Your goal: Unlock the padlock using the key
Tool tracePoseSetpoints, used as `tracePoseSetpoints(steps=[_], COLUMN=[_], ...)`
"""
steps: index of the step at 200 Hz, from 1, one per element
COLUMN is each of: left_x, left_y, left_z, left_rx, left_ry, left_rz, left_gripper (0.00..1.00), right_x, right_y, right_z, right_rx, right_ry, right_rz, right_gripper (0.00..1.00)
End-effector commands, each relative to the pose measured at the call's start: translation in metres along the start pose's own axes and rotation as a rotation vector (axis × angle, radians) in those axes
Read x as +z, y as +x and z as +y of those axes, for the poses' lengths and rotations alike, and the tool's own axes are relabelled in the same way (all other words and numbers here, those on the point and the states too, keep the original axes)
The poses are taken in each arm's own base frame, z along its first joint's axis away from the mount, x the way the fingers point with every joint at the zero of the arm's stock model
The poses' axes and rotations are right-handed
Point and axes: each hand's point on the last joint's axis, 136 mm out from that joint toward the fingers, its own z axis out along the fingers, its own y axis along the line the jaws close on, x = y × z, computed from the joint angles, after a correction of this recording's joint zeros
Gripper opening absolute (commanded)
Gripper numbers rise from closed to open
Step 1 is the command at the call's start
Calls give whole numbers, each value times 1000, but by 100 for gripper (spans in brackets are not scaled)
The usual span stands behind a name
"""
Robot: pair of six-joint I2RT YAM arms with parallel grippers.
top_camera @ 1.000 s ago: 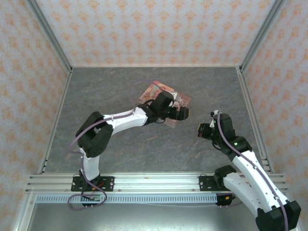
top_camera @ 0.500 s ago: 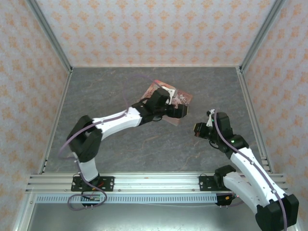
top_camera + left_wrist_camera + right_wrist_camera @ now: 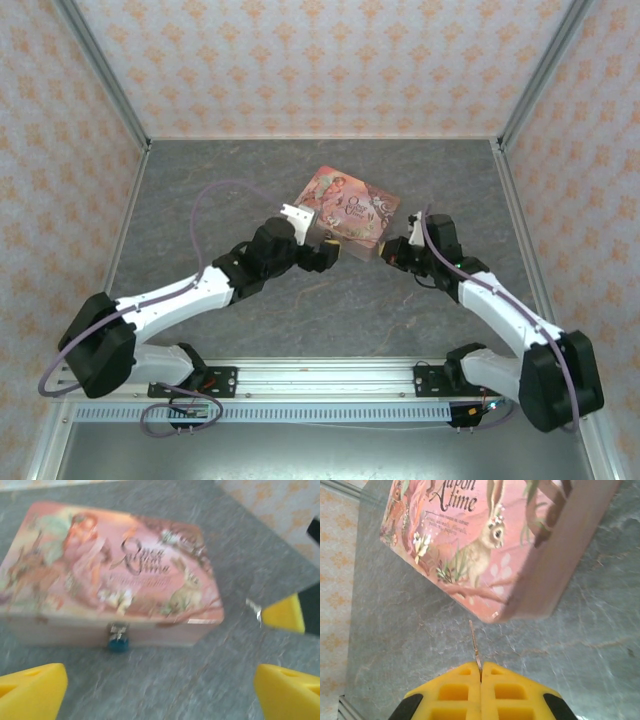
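Far left: left gripper (image 3: 157,692) spread wide, gripping nothing, sitting at the tin's (image 3: 110,565) 7 o'clock from above. Dead ahead of it, padlock (image 3: 119,641) hanging on the tin's front wall at 6 o'clock, teal body low against the wall. Further right, key (image 3: 474,645) pinched in the clamped right gripper (image 3: 481,674), poking toward 9 o'clock, tip just beside the tin's near corner.

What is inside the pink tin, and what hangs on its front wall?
The inside is hidden, because the lid of the pink tin is shut. On the front wall the teal padlock hangs from a small metal clasp.
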Motion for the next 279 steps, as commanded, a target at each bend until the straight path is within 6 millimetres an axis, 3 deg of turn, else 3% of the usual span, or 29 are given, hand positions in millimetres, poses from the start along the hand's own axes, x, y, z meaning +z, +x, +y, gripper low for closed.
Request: tracePoseSetpoints(steps=[1, 46, 72, 109, 153, 217, 279], left_x=[-7, 9, 20, 38, 60, 85, 107], left_y=[1, 33, 39, 42, 47, 51, 52], left_z=[22, 39, 44, 41, 38, 38, 42], left_rx=[-32, -178, -197, -206, -207, -205, -177], left_ry=[-71, 33, 86, 176, 225, 247, 247], left_rz=[-7, 13, 34, 50, 69, 75, 67], left_gripper=[100, 100, 100, 92, 87, 80, 76], right_x=[7, 41, 58, 76, 91, 100, 104], right_y=[-30, -51, -62, -69, -67, -47, -40], right_z=[38, 46, 42, 34, 30, -2, -7], right_rx=[-30, -22, -39, -51, 1, 1, -4], right_ry=[-126, -142, -105, -80, -171, -51, -54], right_rz=[-53, -22, -13, -1, 13, 86, 110], right_gripper=[0, 0, 0, 0, 0, 0, 0])
